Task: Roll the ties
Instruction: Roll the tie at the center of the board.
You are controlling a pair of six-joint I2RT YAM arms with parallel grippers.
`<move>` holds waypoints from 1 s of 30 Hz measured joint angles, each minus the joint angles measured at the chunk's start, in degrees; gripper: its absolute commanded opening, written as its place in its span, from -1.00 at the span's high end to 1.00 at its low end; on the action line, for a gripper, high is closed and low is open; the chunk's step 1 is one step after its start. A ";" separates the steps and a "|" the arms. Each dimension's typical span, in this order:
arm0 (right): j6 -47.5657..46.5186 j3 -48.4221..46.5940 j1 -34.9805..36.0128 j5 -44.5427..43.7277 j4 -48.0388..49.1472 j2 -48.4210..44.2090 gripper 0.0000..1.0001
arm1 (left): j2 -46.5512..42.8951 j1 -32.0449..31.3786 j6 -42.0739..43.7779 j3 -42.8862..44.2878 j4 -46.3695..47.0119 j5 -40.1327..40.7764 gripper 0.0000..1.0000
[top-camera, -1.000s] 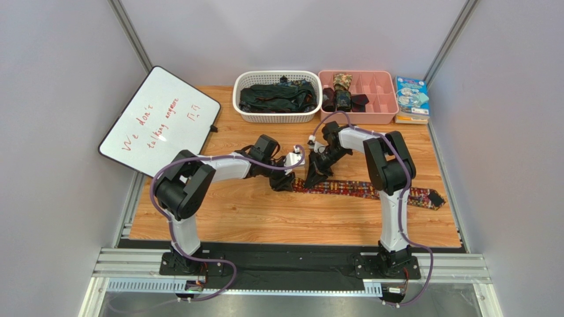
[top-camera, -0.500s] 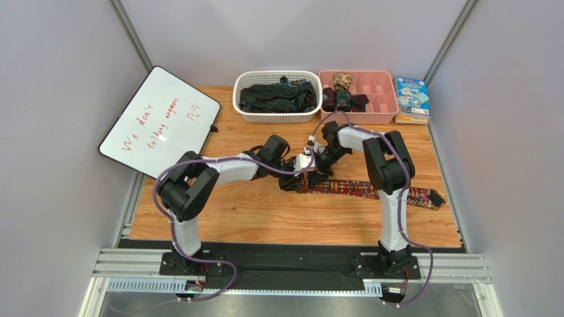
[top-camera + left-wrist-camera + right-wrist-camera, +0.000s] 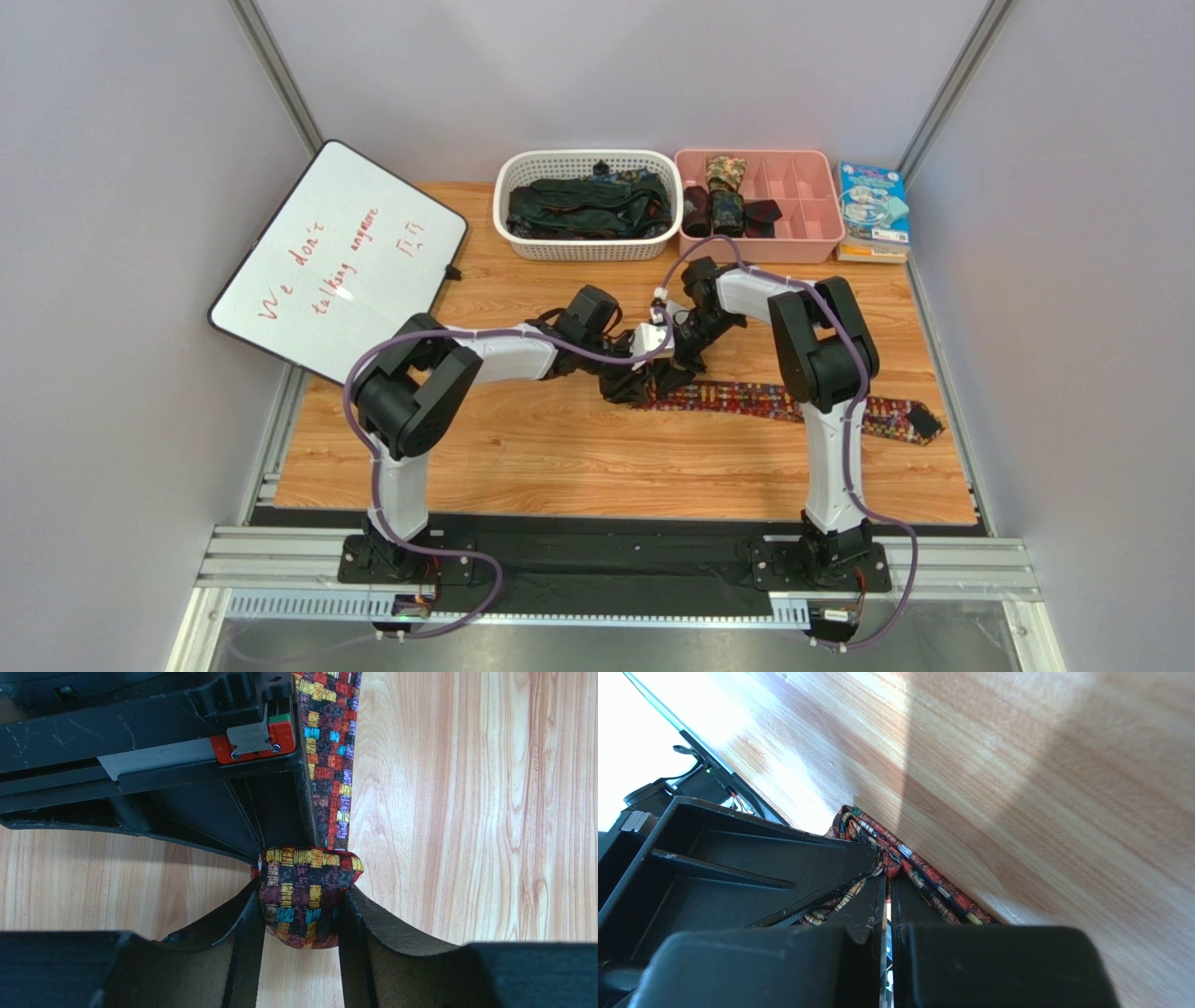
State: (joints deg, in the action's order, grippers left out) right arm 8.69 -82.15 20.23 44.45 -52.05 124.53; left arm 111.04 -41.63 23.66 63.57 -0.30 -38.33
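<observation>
Step in hand: rolling, early stage. The patterned tie lay flat across the bench. Its wide tip was toward the right edge and its narrow end was at mid-bench, where both arms met. Only a small coil had been formed, and most of the length was unrolled.

Left hand: fingers narrowed onto the coil, one against each side, holding it just above the wood.
Right hand: fingers drawn to a slit with tie fabric at their tips. I read this as nipping the roll's edge, though the contact itself was partly hidden.

Next move (judgement): turn the coil along the flat strip toward the wide end. Keep it square to the strip so the layers stack evenly. One hand must hold tension while the other regrips, or the roll may spring loose.

Views compared:
- The overhead view gave the layout: the full unrolled run, the white basket of dark ties and the pink tray at the far edge holding rolled ones. The arms hid the coil.
- The left wrist view showed the coil clearly, its size and the finger contact.
- The right wrist view showed the layered edge of the roll and the closeness of its own fingers, but little else.
</observation>
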 measured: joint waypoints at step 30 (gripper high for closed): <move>-6.01 3.69 1.86 4.66 1.31 -0.92 1.00 | -3.39 -6.43 -0.79 -1.81 -5.01 14.01 0.15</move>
State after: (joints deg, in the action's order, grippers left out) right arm 2.68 -78.46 22.09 49.10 -50.74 123.61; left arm 107.66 -48.05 22.87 61.76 -5.30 -24.32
